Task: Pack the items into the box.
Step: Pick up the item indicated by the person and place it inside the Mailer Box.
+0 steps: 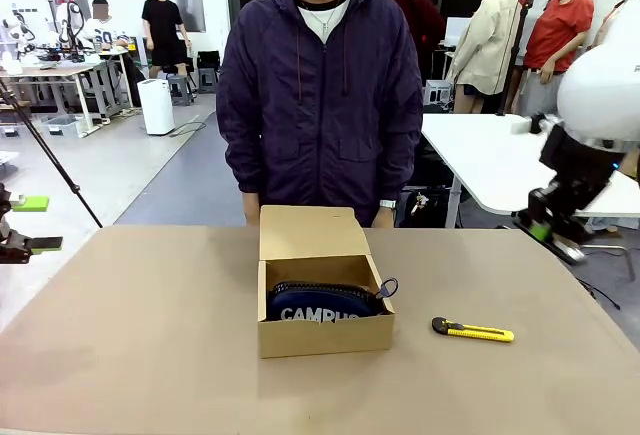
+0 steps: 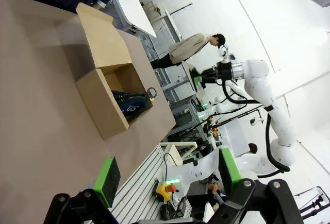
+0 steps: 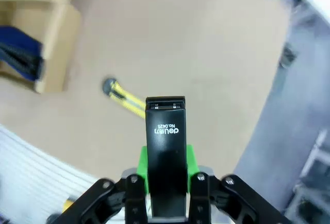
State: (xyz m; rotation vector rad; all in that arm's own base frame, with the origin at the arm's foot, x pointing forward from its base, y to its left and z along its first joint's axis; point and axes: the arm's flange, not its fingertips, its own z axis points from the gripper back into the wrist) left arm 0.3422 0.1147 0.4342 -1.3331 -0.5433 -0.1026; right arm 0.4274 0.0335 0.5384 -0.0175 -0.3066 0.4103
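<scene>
Off the table's left edge, the left gripper hangs spread and empty, the CAMPUS pouch lies in the open box at center, the utility knife rests to its right, and the right gripper, raised far right, clamps the black stapler.

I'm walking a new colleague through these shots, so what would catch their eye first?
The open cardboard box at mid-table, with a navy pouch marked CAMPUS lying inside. A yellow knife lies on the table to the box's right. The right pincer, up above the table's right side, is shut on a black stapler.
</scene>
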